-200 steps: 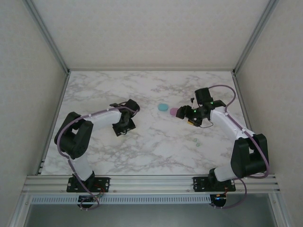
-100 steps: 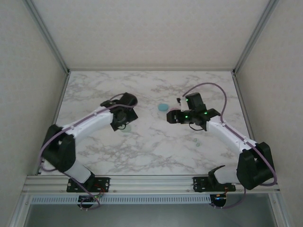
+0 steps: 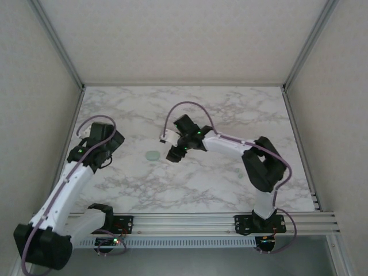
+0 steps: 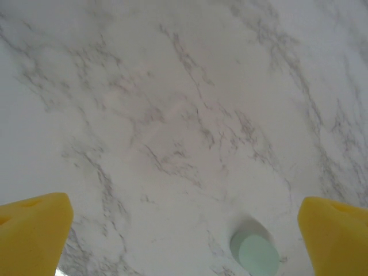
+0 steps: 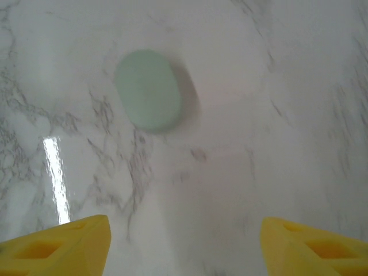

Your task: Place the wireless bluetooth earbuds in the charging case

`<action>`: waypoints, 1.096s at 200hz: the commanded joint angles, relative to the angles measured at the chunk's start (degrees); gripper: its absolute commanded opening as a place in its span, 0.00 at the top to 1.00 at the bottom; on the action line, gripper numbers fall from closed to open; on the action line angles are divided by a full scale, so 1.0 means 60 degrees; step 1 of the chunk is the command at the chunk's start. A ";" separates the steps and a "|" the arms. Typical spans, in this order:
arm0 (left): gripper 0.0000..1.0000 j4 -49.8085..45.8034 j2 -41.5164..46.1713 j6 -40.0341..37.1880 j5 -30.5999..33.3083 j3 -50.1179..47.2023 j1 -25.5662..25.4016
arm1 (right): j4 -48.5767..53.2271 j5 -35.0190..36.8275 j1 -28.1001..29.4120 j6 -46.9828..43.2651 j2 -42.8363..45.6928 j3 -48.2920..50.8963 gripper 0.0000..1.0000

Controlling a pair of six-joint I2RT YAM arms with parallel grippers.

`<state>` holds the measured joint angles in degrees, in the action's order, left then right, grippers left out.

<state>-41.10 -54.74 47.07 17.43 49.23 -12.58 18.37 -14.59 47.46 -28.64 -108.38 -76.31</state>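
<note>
A pale green oval charging case lies shut on the marble table, between the two grippers. My right gripper hovers just right of it, open and empty; its wrist view shows the case ahead of the yellow fingertips. My left gripper is off to the left, open and empty, with the case low between its fingertips. Two tiny pale green earbuds lie on the table at the right. The other earbuds are hidden or out of view.
The right arm stretches across the table's middle and covers what lies under it. Aluminium frame posts and pale walls close in the table on three sides. A rail runs along the near edge.
The right arm has swung far left across the table, covering the spot where teal and pink cases lay. The left arm has pulled back left, uncovering the pale green case.
</note>
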 commanded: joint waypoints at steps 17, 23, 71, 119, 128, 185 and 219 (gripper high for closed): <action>0.00 0.0798 0.1546 -0.1376 0.1039 -0.0774 0.0104 | 0.1328 -0.0419 0.0330 -0.2111 -0.1565 -0.1866 0.30; 0.00 0.0927 0.1788 -0.1507 0.1127 -0.0904 0.0092 | 0.1449 -0.0436 0.0353 -0.2234 -0.1755 -0.2046 0.30; 0.00 0.1529 0.3265 -0.1896 0.1682 -0.1798 0.0103 | 0.1713 -0.0532 0.0436 -0.2580 -0.2703 -0.2872 0.29; 0.00 0.1680 0.3689 -0.2132 0.1737 -0.2096 0.0104 | 0.2117 -0.0594 0.0540 -0.2618 -0.3404 -0.3749 0.30; 0.00 0.1650 0.3661 -0.2132 0.1738 -0.2111 0.0098 | 0.2230 -0.0691 0.0541 -0.2609 -0.3518 -0.3930 0.31; 0.00 0.1621 0.3542 -0.2158 0.1738 -0.2141 0.0100 | 0.2868 -0.0956 0.0664 -0.2551 -0.4143 -0.4771 0.38; 0.00 0.1569 0.3528 -0.2191 0.1709 -0.2155 0.0097 | 0.2787 -0.0963 0.0676 -0.2466 -0.4203 -0.4728 0.45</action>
<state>-31.94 -33.54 34.87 26.30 37.26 -12.47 33.10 -19.09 50.89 -43.31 -132.29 -103.42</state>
